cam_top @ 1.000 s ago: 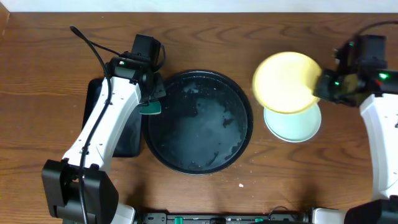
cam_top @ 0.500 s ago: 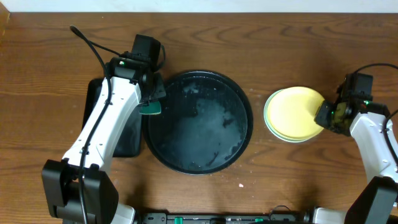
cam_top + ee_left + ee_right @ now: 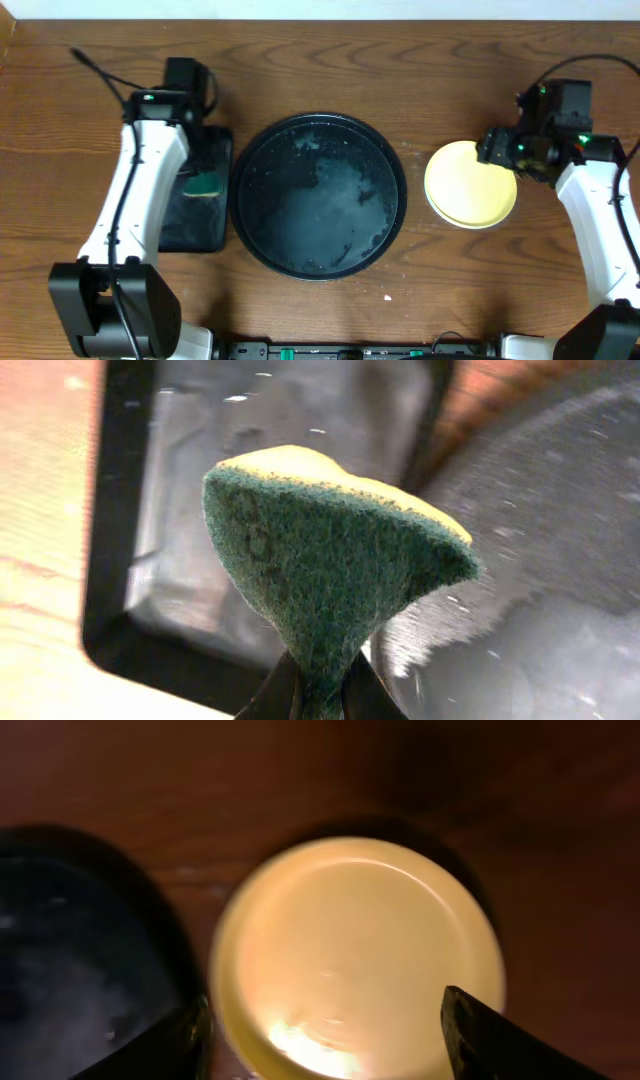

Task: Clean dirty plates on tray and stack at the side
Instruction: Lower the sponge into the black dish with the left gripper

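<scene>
Yellow and glossy, a round shallow plate (image 3: 465, 188) lies flat on a paler plate on the brown wooden table (image 3: 400, 60), just to the right of the large round black tray (image 3: 290, 225) and apart from its raised rim. A thin paler edge shows along the plate's near side; that is the plate under it. The right gripper (image 3: 327, 998) hangs above the plate with its two dark fingers (image 3: 480, 1035) spread wide, neither touching it. The round tray carries no plates, and its floor is streaked with wet, soapy patches.

Over on the left, the left gripper (image 3: 320, 695) is pinched tight on a sponge (image 3: 320, 560) with a green scouring face and a yellow back, which fans out above the fingers. It is held over the smaller black rectangular tray (image 3: 190, 235), which sits just beside the round tray's left edge and looks wet inside.
</scene>
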`<state>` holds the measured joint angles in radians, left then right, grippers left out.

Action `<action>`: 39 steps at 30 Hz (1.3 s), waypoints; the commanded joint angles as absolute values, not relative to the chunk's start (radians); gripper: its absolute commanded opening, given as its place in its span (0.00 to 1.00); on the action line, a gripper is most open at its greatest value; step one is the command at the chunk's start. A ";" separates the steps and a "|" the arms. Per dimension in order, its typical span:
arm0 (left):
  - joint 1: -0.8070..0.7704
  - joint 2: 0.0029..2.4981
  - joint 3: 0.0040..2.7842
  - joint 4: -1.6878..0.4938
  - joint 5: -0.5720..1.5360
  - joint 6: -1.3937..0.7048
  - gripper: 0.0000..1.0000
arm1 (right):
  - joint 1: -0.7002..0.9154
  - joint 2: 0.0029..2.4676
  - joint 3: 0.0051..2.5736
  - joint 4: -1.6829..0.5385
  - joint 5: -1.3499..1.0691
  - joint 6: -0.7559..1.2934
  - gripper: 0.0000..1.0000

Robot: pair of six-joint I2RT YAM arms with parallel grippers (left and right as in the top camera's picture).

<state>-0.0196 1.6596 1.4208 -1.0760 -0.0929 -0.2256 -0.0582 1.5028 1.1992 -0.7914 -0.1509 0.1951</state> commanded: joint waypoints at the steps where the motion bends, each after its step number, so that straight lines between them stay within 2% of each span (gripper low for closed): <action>1: 0.056 1.672 1.386 -1.032 -0.113 -0.162 0.07 | 0.015 1.492 1.221 -0.788 -0.168 0.185 0.72; 9: 0.121 1.767 1.253 -0.908 -0.113 -0.151 0.08 | 0.103 1.493 1.221 -0.789 -0.106 0.183 0.79; 11: 0.120 1.782 1.253 -0.911 -0.113 -0.155 0.17 | 0.103 1.493 1.221 -0.789 -0.106 0.183 0.79; 12: 0.120 1.785 1.253 -0.912 -0.113 -0.163 0.27 | 0.103 1.493 1.221 -0.789 -0.106 0.183 0.79; 15: 0.120 1.782 1.253 -0.914 -0.112 -0.204 0.37 | 0.103 1.493 1.221 -0.796 -0.106 0.182 0.79; 23: 0.120 1.642 1.410 -1.085 -0.015 -0.199 0.50 | 0.103 1.492 1.239 -0.804 -0.176 0.122 0.79; 26: 0.121 1.533 1.427 -1.074 -0.012 -0.199 0.50 | 0.103 1.490 1.295 -0.826 -0.197 0.051 0.79; 27: 0.121 1.506 1.427 -1.069 -0.011 -0.199 0.66 | 0.103 1.487 1.326 -0.847 -0.196 0.042 0.81; 28: 0.121 1.486 1.427 -1.069 -0.011 -0.199 0.73 | 0.103 1.483 1.351 -0.864 -0.196 0.043 0.83; 33: 0.121 1.391 1.427 -1.069 -0.011 -0.199 0.75 | 0.103 1.413 1.557 -0.978 -0.196 0.043 0.99; 39: 0.121 1.391 1.427 -1.069 -0.011 -0.199 0.75 | 0.103 1.220 1.597 -1.019 -0.196 0.043 0.99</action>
